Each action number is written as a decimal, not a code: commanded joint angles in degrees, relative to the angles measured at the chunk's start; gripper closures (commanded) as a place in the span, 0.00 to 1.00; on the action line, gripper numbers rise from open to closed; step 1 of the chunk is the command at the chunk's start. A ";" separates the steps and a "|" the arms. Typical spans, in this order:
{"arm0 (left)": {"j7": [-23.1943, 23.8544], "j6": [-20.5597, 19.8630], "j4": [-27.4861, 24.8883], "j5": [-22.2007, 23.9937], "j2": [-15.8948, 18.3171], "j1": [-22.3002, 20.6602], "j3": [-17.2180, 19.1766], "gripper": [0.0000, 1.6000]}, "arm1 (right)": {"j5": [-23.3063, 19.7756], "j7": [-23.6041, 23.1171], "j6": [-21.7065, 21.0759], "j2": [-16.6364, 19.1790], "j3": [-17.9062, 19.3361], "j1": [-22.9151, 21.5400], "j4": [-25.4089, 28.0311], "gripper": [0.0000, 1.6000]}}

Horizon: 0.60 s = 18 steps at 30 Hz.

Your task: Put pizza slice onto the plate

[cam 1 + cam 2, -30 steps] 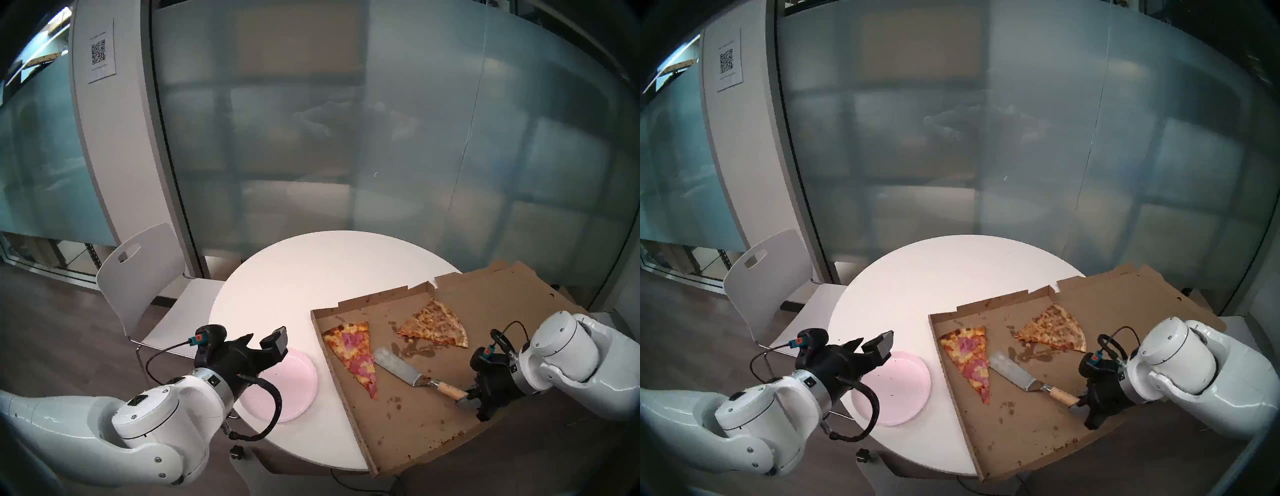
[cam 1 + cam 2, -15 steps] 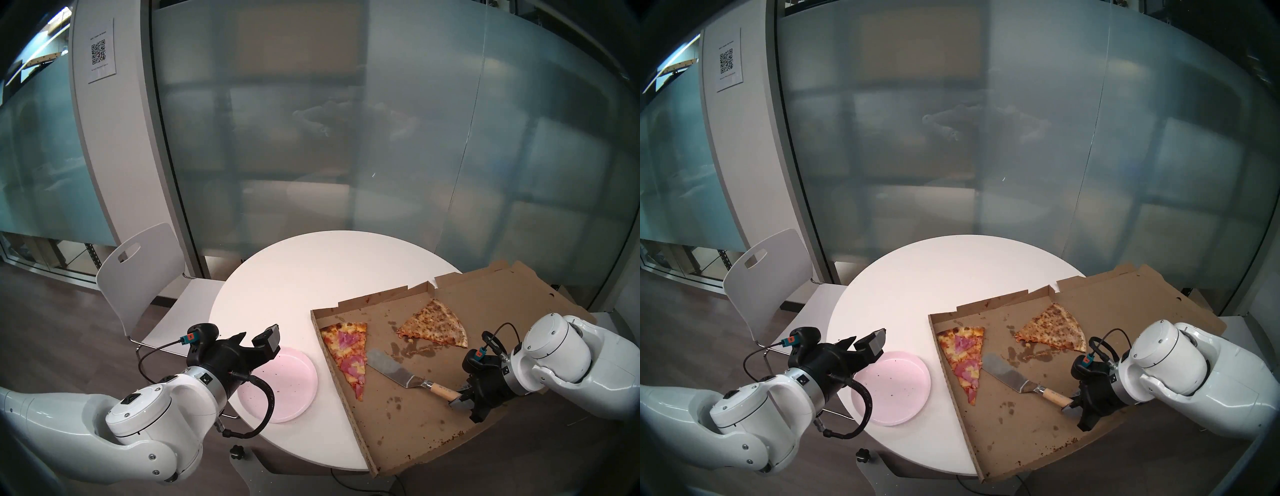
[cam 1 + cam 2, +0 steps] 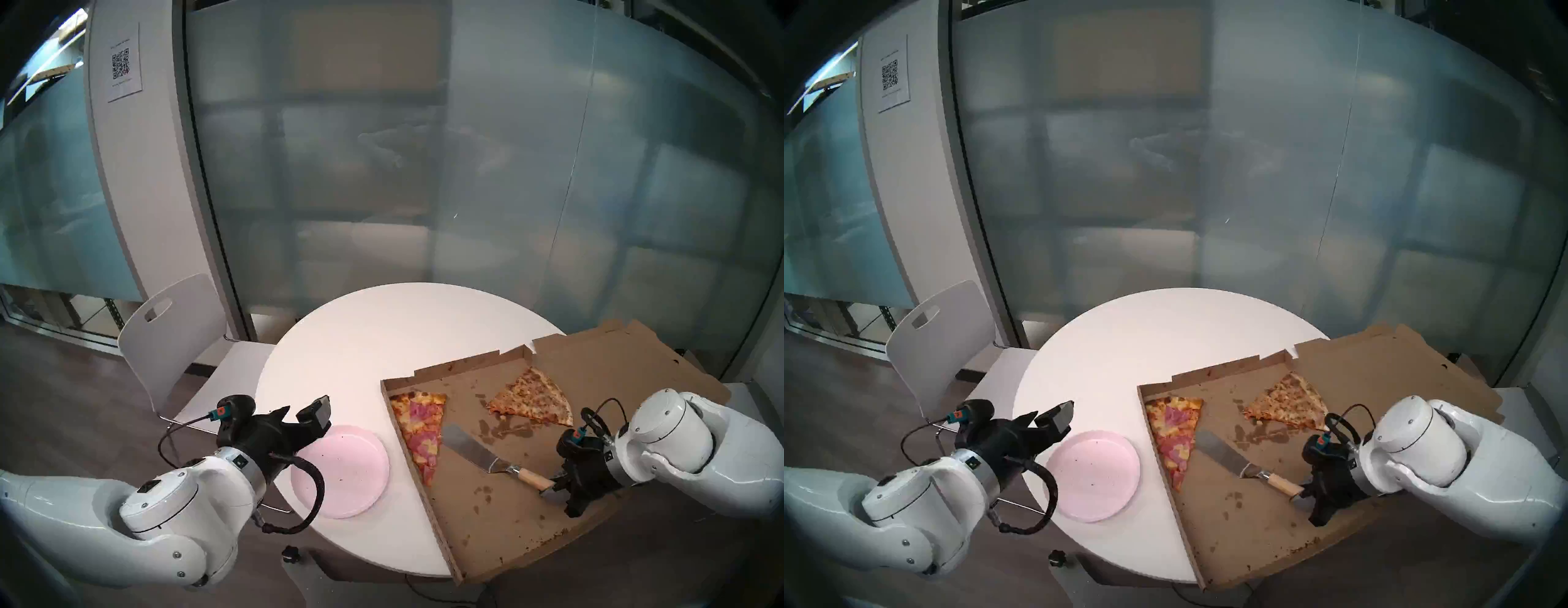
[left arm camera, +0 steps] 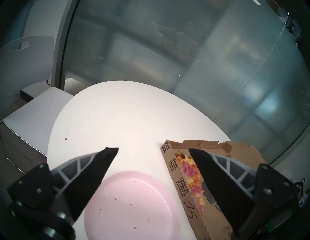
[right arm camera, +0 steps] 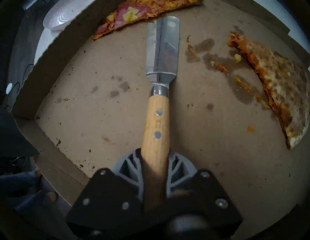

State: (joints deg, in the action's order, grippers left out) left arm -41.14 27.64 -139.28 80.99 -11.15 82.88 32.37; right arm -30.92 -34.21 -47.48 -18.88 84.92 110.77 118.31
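The pizza slice [image 3: 419,429] with ham and pineapple lies in the open box, pressed along the box's left wall, tip toward me. My right gripper [image 3: 551,488] is shut on the wooden handle of a metal spatula [image 3: 466,450]. In the right wrist view the spatula [image 5: 161,50] lies flat on the cardboard, its front edge against the side of the pizza slice [image 5: 130,11]. The pale pink plate [image 3: 352,475] sits on the table left of the box. My left gripper [image 3: 303,414] hovers open and empty at the plate's far left rim; its wrist view shows the plate [image 4: 130,206] and pizza slice [image 4: 191,174].
The cardboard box [image 3: 500,522] overhangs the round white table [image 3: 382,331] on the right, its lid folded back. A second, browned slice [image 3: 532,401] lies at the box's far side. A white chair [image 3: 169,331] stands left of the table. Frosted glass walls stand behind.
My right gripper has moved left with the spatula, pushing the pizza slice against the box's left wall. My left arm has drawn back to the left, uncovering more of the plate.
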 commanded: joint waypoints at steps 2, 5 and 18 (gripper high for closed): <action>0.94 1.04 -0.72 0.24 1.09 -0.15 0.38 0.00 | 1.00 -1.39 -0.67 -0.60 -2.01 -6.92 0.15 1.00; 1.20 1.18 -0.72 0.51 1.30 -0.20 0.36 0.00 | 1.81 -2.08 -0.85 -1.48 -3.56 -8.99 -0.26 1.00; 1.24 -4.50 -0.72 -0.09 1.78 -1.26 -0.05 0.00 | 6.58 -4.66 -1.98 -6.46 -10.39 -16.72 -4.13 1.00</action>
State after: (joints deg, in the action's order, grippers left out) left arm -39.85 27.73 -139.31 82.35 -9.37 82.67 32.19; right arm -26.08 -37.49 -49.23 -22.42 76.76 100.28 115.64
